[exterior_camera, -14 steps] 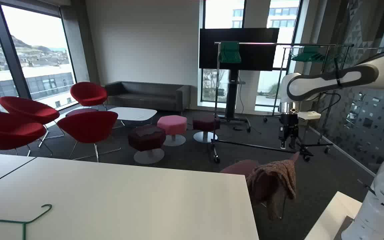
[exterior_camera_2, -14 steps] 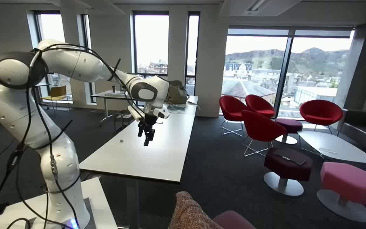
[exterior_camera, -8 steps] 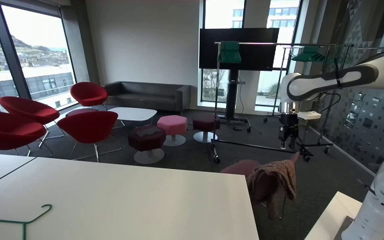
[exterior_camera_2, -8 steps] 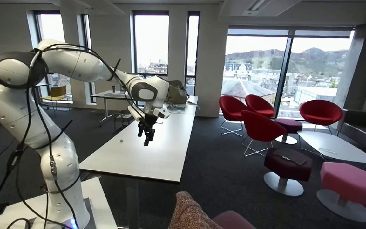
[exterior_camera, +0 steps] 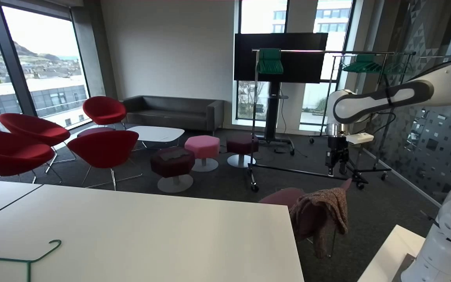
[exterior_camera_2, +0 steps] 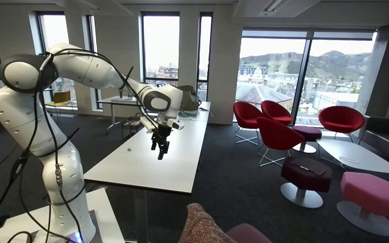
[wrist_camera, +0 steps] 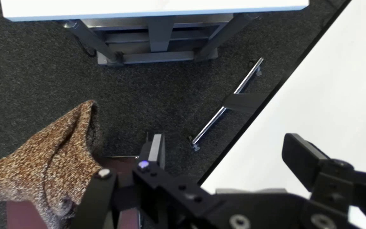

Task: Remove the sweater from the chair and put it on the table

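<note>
sweater (exterior_camera: 329, 199): on the chair (exterior_camera: 282, 197), draped over its shell; whether over back or side I cannot tell. One length hangs loose below the rest.
end effector (wrist_camera: 227, 151): its fingers (wrist_camera: 302, 152) stand wide apart and hold nothing; it hangs higher than the sweater and clear of it.
lift off the chair: not yet done; I judge this to be the approach, before any grasp.
lay on the table (exterior_camera: 151, 231): all left to do. Pinch a fold, draw the knit free, carry it across, lower it, let go.
wrist view: it alone looks straight down on a raised, creased corner of the sweater (wrist_camera: 49, 159). That corner lies beside the gap between the fingers, so a sideways shift probably comes before any descent.
drape: the loose length shows in an exterior view (exterior_camera: 319, 244); in an exterior view only a peak of the sweater (exterior_camera_2: 199, 222) enters the frame.
green hanger (exterior_camera: 28, 261): on the table, outside the wrist view.
bag (exterior_camera_2: 189, 98): shows in an exterior view only, well apart from the sweater.
</note>
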